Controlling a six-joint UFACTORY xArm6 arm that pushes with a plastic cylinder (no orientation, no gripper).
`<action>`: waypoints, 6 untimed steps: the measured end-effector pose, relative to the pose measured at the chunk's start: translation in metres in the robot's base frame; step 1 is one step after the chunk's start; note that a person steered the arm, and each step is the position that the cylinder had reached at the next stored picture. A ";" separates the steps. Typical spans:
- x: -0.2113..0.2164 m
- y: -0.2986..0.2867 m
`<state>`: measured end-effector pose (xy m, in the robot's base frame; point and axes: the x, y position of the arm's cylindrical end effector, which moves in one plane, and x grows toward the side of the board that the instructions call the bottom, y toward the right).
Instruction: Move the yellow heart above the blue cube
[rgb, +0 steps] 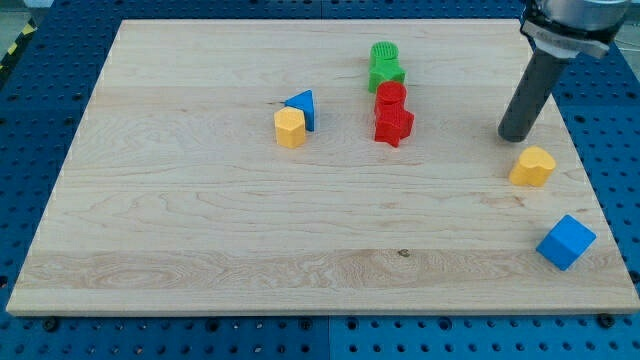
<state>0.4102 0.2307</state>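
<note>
- My tip (517, 136) rests on the wooden counter (200, 230) at the view's right, in the upper half of the board; the dark rod rises from it toward the view's top right corner.
- This arm carries no fingers at all, only the straight rod, so nothing is being held or clamped.
- The yellow heart (532, 166) lies just below my tip and a little to the view's right of it, near but with a thin strip of bare wood showing between them.
- The blue cube (566, 242) sits near the counter's lower right corner, below the yellow heart and slightly to the view's right; the two are apart, not touching.
- So the heart already stands toward the view's top from the cube, though offset a bit to the left of it.
- Near the middle of the board a column of blocks runs down from the view's top: a green cylinder-like block (384, 53), a green star-like block (386, 75) touching it, then a red block (391, 97) of unclear shape, and a red star-like block (393, 125).
- Left of that column a blue triangular block (302, 106) and a yellow hexagonal block (290, 128) sit touching, the yellow one in front and to the left.
</note>
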 end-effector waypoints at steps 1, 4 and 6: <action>0.014 0.001; 0.081 -0.001; 0.085 0.003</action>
